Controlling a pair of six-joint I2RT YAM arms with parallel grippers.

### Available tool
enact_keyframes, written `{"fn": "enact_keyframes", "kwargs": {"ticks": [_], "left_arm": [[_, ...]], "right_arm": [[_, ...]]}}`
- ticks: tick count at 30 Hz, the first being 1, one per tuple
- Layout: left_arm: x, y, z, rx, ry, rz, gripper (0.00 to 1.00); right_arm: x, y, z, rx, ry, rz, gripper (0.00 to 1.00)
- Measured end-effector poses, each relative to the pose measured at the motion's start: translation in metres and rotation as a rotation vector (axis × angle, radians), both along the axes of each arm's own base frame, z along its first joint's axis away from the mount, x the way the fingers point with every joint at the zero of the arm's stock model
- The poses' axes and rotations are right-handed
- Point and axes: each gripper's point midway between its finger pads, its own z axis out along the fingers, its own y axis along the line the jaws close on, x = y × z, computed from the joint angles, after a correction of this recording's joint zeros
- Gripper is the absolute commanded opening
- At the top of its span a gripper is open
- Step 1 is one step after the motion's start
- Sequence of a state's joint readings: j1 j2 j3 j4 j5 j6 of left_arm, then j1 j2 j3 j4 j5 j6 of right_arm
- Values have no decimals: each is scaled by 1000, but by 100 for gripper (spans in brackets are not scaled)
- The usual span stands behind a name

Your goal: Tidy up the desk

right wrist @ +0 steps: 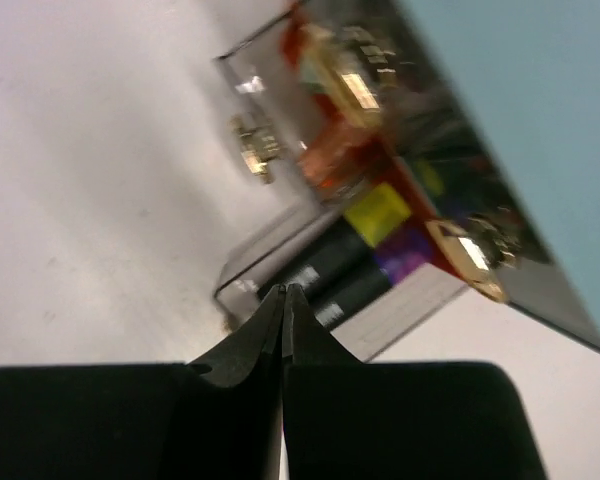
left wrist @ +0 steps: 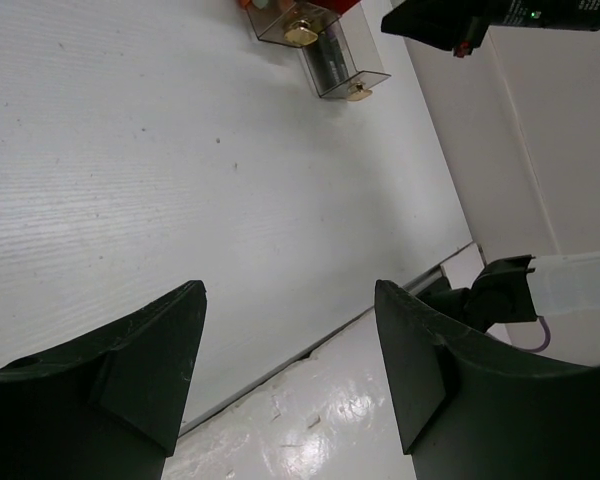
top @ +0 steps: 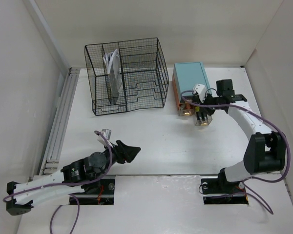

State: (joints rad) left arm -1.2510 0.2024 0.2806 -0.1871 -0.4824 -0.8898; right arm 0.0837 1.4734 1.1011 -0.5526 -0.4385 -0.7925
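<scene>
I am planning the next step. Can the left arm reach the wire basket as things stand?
Probably yes. Nothing lies on the desk between the open left claw and the wire basket, and the right arm is away at the teal box.

**What you cannot make out from here**

In the right wrist view the teal drawer box (right wrist: 525, 110) is badly blurred and cut off by the top and right edges. The contents of its clear drawers (right wrist: 310, 240) smear into yellow, purple, orange and black patches (nothing you could name with confidence). From the top camera, the tips of the right gripper (right wrist: 283, 293) are lost against those drawers, so you cannot judge contact there. The white sheets (top: 112, 62) standing in the wire-mesh organizer (top: 136, 92) are too small to identify. In the left wrist view, the left gripper (left wrist: 288, 290) has both fingers running off the bottom edge, and the top edge clips the drawers.
</scene>
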Motion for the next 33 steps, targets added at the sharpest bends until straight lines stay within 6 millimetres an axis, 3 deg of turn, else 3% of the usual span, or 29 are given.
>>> {"fn": "enact_keyframes", "kwargs": {"ticks": [4,7,9,13,17,20,30,33], "left_arm": [[0,1,-1,2,0,0,65],[0,1,1,-2,-2,0,65],[0,2,1,-4,-3,0,65],[-1,2,2,-8,-3,0,65],[-1,2,1,-7,-3,0,65],[0,1,0,2,0,0,65],[2,-8,-4,20,7,-2,64],[6,-19,-7,36,11,-3,49]], "right_arm": [[-39,9,-10,-29,97,298,0],[-71,11,-29,-37,208,485,0],[-86,6,-43,-46,276,543,0],[-95,-8,-61,-99,307,525,0],[-84,-25,-72,-192,253,393,0],[-63,-38,-74,-254,188,279,0],[2,-57,-62,-355,-16,65,0],[12,-52,-62,-371,-50,61,0]]}}
